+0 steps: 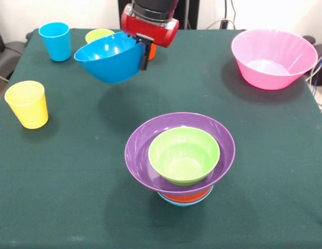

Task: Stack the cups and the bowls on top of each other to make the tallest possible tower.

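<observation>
Gripper (144, 54) has the deep blue bowl (109, 59) pinched by its rim and lifted off the table, probably headed for the tower (180, 155), where the green bowl (184, 154) sits inside the purple one (145, 155).

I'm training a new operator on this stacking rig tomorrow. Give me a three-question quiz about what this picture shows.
1. True or false: the deep blue bowl rests on the table.
2. Which bowl sits inside the purple bowl? A) pink B) green C) orange
3. Fill in: the cup nearest the table's left edge is ____.

Key
1. False: the gripper holds it by the rim, lifted and tilted, its shadow on the cloth below.
2. B: the green bowl; the pink bowl stands apart, far right.
3. Yellow: the yellow cup.
</observation>
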